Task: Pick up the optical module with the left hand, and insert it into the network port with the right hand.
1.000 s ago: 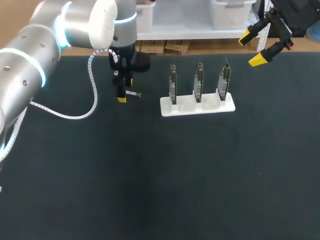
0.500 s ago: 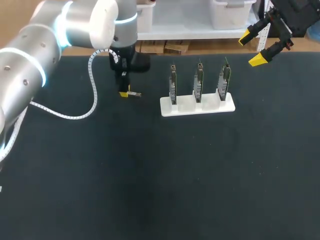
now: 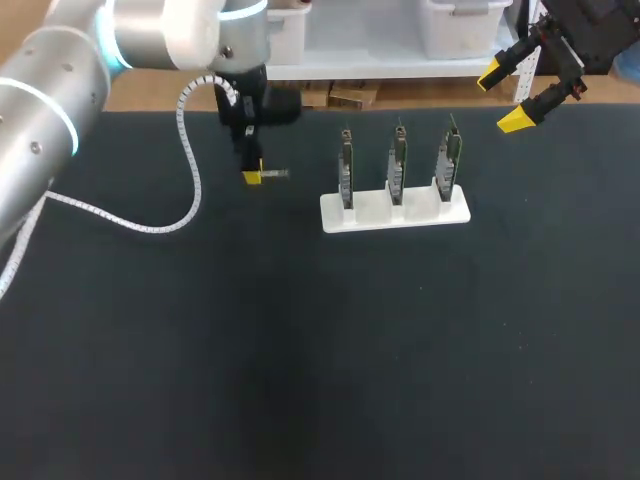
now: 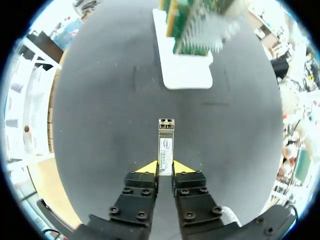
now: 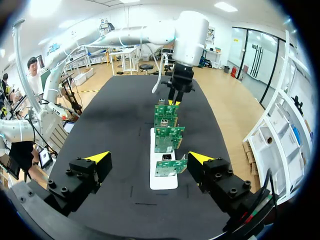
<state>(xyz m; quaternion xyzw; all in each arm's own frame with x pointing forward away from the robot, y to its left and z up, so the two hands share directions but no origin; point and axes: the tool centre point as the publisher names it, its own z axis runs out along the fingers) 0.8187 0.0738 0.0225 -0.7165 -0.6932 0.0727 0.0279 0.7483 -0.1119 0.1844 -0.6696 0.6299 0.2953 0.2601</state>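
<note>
While the left gripper (image 4: 165, 169) is closed on the optical module (image 4: 166, 142), only its rear end is clamped between the yellow tips. Its long axis is laid straight ahead of the fingers, level over the black table (image 3: 300, 350). The free end is pointed toward the white stand (image 4: 187, 75) of three upright circuit boards (image 3: 397, 165). The right gripper (image 5: 145, 159) is held wide open, apart from the stand.
</note>
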